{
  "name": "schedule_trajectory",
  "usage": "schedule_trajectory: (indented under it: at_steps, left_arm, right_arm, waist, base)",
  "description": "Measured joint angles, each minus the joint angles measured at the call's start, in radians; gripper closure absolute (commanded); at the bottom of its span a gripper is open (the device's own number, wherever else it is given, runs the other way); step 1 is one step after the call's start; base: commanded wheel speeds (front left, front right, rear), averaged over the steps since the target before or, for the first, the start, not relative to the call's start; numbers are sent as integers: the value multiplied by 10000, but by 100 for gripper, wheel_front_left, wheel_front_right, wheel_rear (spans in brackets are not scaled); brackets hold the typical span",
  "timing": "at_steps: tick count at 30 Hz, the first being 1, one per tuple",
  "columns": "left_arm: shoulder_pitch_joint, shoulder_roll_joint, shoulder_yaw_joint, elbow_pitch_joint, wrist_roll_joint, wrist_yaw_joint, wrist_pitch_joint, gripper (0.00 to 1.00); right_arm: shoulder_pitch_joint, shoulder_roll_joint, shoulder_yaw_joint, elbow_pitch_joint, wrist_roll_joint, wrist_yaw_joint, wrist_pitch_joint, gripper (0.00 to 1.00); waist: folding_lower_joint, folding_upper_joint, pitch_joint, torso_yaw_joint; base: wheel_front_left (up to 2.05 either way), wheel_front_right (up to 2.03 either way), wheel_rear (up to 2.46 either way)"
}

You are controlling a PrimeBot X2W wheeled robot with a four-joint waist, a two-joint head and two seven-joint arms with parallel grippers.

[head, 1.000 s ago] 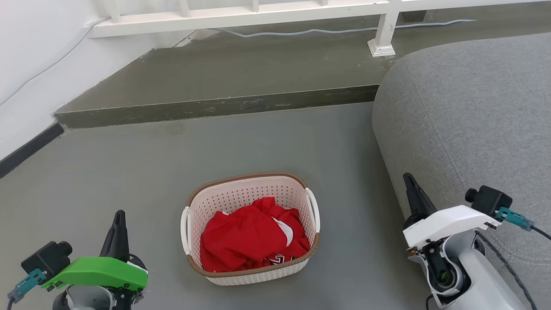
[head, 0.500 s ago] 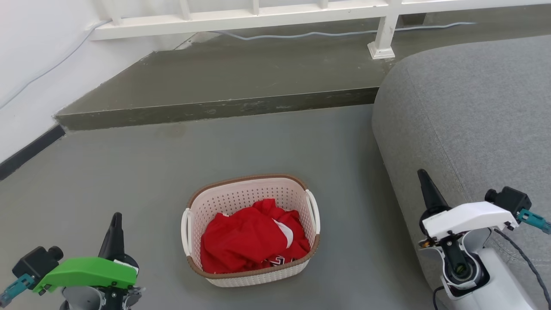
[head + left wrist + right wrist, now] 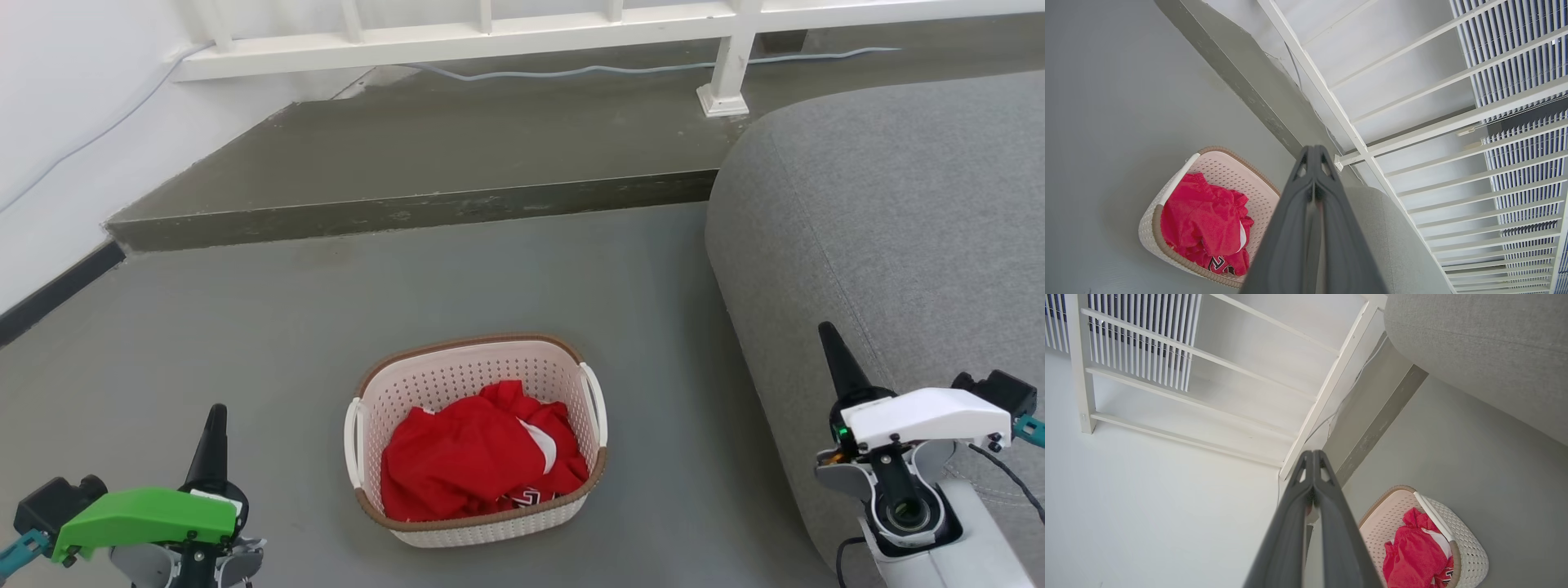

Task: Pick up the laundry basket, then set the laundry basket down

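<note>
The laundry basket (image 3: 457,371) stands on the grey floor, cream-white and perforated, with a brown rim and a white loop handle on each side. Red clothing (image 3: 478,453) lies inside it. My left gripper (image 3: 215,414) is at the lower left, well clear of the basket, fingers pressed together and holding nothing. My right gripper (image 3: 828,333) is at the lower right in front of the sofa, also shut and holding nothing. The left wrist view shows the basket (image 3: 1224,171) beside the shut left gripper (image 3: 1313,152). In the right wrist view the basket (image 3: 1470,547) sits right of the shut right gripper (image 3: 1312,455).
A grey sofa (image 3: 898,212) fills the right side, close to the right arm. Behind the basket a raised dark step (image 3: 424,204) crosses the floor. A white railing (image 3: 457,33) and a cable run along the back, with a white wall (image 3: 49,122) at the left.
The left gripper has stayed nearly in place, the right gripper moving rightward, away from the basket. The camera has tilted slightly. The basket has stayed in place.
</note>
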Motion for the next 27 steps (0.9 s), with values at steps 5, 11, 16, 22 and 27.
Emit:
schedule_trajectory:
  at_steps: [5,11,16,22,27]
  left_arm:
    - [-5,-8,71,29,-575,-63,115,100]
    - [-12,-21,163,73,-1344,-98,366,100]
    - [-23,-27,284,96,-1929,-128,537,100]
    - [-48,-33,374,150,-2654,-207,723,100]
    - [-69,-38,447,199,-3258,-249,899,100]
  right_arm:
    - [16,36,-278,-48,575,102,167,100]
    - [26,58,-619,-105,1296,207,372,100]
    - [66,90,-897,-151,1860,307,514,100]
    - [187,130,-1237,-203,2573,428,725,100]
    - [216,163,-1513,-251,3150,520,874,100]
  waist:
    - [0,0,-25,1]
    - [0,0,-56,2]
    - [0,0,-82,4]
    - [0,0,-112,5]
    - [0,0,-138,6]
  base:
    - [0,0,0]
    - [0,0,0]
    - [0,0,0]
    - [0,0,0]
    - [0,0,0]
